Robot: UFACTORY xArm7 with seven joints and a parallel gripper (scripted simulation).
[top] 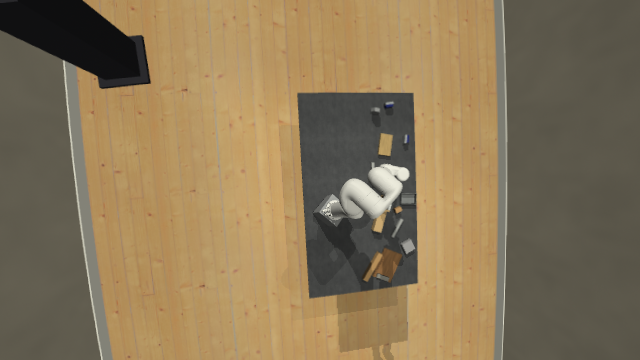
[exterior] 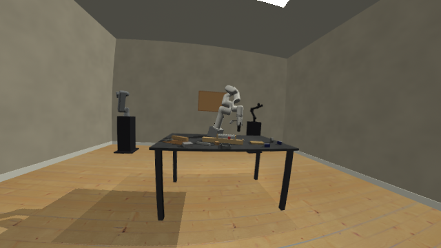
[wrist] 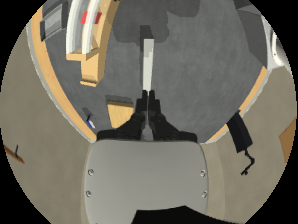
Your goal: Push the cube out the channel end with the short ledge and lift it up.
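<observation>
A small red cube (wrist: 91, 16) (exterior: 228, 138) lies inside the long wooden channel (wrist: 88, 63) (exterior: 213, 140) on the dark table (exterior: 193, 147). My gripper (wrist: 148, 97) (exterior: 238, 129) is shut on nothing and hangs above the table beside the channel, off towards its right end in the side view. A thin grey rod (wrist: 148, 63) lies flat on the table just below and ahead of the fingertips. In the overhead view my arm (top: 372, 192) covers most of the channel and the gripper; only one wooden end (top: 379, 223) shows.
A flat wooden block (top: 385, 144) (exterior: 256, 142), two small blue pieces (top: 389, 104) (top: 406, 139), a grey tray (top: 408, 199), a grey bar (top: 397, 228), a grey block (top: 408, 246) and a wooden board (top: 389, 263) lie along the table's right side.
</observation>
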